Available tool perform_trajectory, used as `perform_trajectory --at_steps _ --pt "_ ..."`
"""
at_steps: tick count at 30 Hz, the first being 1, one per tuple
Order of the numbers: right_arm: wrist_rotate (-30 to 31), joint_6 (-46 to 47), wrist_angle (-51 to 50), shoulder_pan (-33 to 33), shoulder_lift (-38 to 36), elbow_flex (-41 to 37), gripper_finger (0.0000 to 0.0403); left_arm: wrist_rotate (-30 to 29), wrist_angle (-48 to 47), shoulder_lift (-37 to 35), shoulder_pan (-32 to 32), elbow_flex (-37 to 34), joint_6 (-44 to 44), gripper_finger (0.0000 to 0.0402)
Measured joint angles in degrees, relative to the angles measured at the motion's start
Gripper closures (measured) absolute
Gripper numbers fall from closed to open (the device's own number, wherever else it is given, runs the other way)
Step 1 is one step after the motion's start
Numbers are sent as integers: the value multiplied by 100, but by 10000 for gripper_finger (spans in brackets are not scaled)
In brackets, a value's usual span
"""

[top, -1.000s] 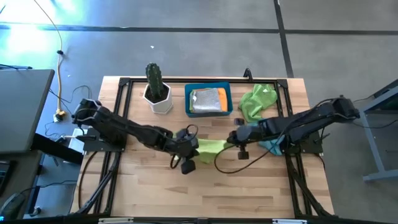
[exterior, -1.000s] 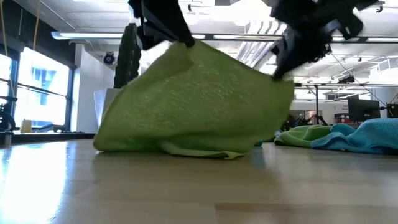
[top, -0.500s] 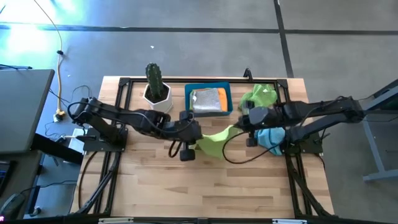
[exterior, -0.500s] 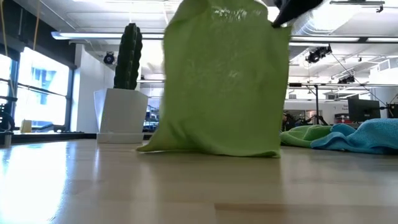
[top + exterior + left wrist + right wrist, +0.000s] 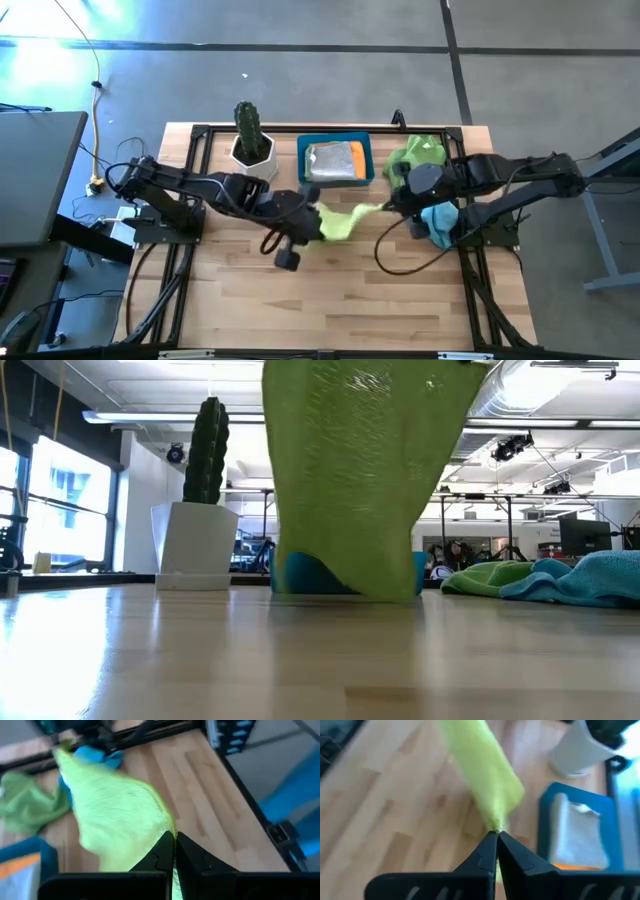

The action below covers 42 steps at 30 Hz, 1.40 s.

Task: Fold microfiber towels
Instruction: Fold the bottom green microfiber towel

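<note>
A lime green towel (image 5: 342,221) hangs between my two grippers over the table's middle; in the low view (image 5: 360,470) it hangs as a broad sheet with its lower edge at the tabletop. My left gripper (image 5: 316,222) is shut on its left end, my right gripper (image 5: 386,208) shut on its right end. A second green towel (image 5: 414,160) and a light blue towel (image 5: 438,222) lie at the table's right. A grey towel on an orange one (image 5: 336,161) lies folded in the blue bin (image 5: 335,140). My left gripper pinches the towel's corner (image 5: 169,831) between its two shut fingers, coming from the table's left. The towel spreads away from the fingers toward the other gripper. My right gripper pinches the towel's opposite corner (image 5: 495,826) between its shut fingers, coming from the table's right. The cloth is bunched at the fingers and drawn out toward the left gripper.
A white pot with a cactus (image 5: 250,140) stands at the far left, next to the blue bin. Bare wood (image 5: 350,290) lies on the near half of the table. Black frame rails (image 5: 190,200) run along both sides.
Both grippers have risen and gone toward the table's far edge with the lime green towel. The towel, draped low with much of it on the table a second ago, now hangs stretched between them, only its lower edge near the tabletop.
</note>
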Motion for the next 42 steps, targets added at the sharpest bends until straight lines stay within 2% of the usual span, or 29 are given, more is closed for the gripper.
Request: perform_trajectory --at_steps 2,4,6,7,8,10,12,14,19,24,27,31,34,37,42 --pt "545 -32 15 -11 0 9 402 -329 -70 0 3 2 326 401" --pt "1209 49 16 -31 15 9 402 -1365 -201 0 17 2 585 401" --pt "1300 141 -15 -55 50 12 402 -2273 -342 0 34 2 694 401" --pt "1095 141 -66 -55 57 12 402 -2341 -373 0 57 2 707 401" --pt "812 123 -107 -52 57 12 402 -2085 -411 0 82 2 712 401" --pt "366 -5 -113 -38 52 12 402 -1028 -496 0 115 2 799 401" --pt "299 -37 -124 -36 52 12 402 -166 -540 0 140 2 1037 401" --pt "407 -94 -121 -65 53 12 402 -47 -615 0 174 2 1340 401" --pt "532 -399 -83 -258 202 12 402 -1133 -787 0 458 2 2125 401" --pt "1327 -755 -45 -542 423 12 402 -1555 -995 0 872 2 3018 401" --pt "1819 -798 -54 -657 492 66 402 -2089 -987 0 1011 2 3424 401" --pt "2389 -667 -12 -650 507 370 402 -2922 -972 0 921 2 3653 401" --pt "2447 -646 -124 -550 505 587 402 -3353 -974 0 688 2 3660 401" --pt "1852 -257 -384 -403 518 643 402 -3174 -981 0 417 2 3304 401" --pt "305 769 -1266 -151 975 641 402 -1327 -999 137 -65 -118 2297 401"
